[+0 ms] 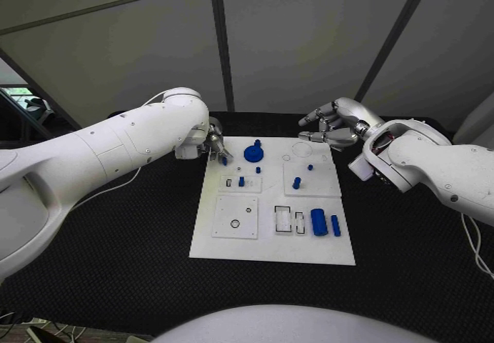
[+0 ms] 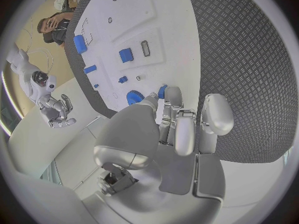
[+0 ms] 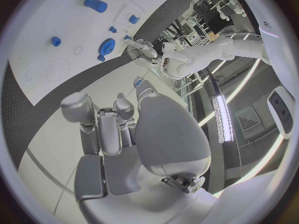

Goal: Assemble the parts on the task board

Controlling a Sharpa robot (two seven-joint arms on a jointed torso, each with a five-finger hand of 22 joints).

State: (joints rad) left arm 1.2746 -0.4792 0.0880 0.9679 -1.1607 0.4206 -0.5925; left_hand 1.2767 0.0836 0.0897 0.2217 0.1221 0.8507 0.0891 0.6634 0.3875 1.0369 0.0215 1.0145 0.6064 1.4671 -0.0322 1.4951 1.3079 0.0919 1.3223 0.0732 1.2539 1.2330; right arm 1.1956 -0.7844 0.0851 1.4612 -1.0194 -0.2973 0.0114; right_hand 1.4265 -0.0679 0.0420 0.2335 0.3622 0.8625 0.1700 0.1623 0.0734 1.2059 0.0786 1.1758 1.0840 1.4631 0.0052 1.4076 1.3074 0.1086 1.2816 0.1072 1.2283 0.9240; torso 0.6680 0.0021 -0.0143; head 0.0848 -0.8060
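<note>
The white task board (image 1: 270, 239) lies mid-table. My left hand (image 1: 209, 143) hovers at its far left corner and is closing over a small blue part (image 1: 223, 160) below its fingertips, also visible as the small blue part (image 2: 162, 91) in the left wrist view. Just beside it on the board sits a blue gear (image 1: 253, 151). My right hand (image 1: 333, 126) hangs over the far right corner with fingers curled in. A small blue piece (image 3: 137, 82) shows at its thumb tip. Small blue pegs (image 1: 296, 183) stand mid-board, and a blue cylinder (image 1: 319, 221) and bar (image 1: 335, 224) lie near the right edge.
A round recess (image 1: 302, 148) lies under my right hand. A square sub-plate with holes (image 1: 235, 216) and rectangular slots (image 1: 282, 219) sit on the near half of the board. Black mat (image 1: 123, 250) surrounds the board on every side.
</note>
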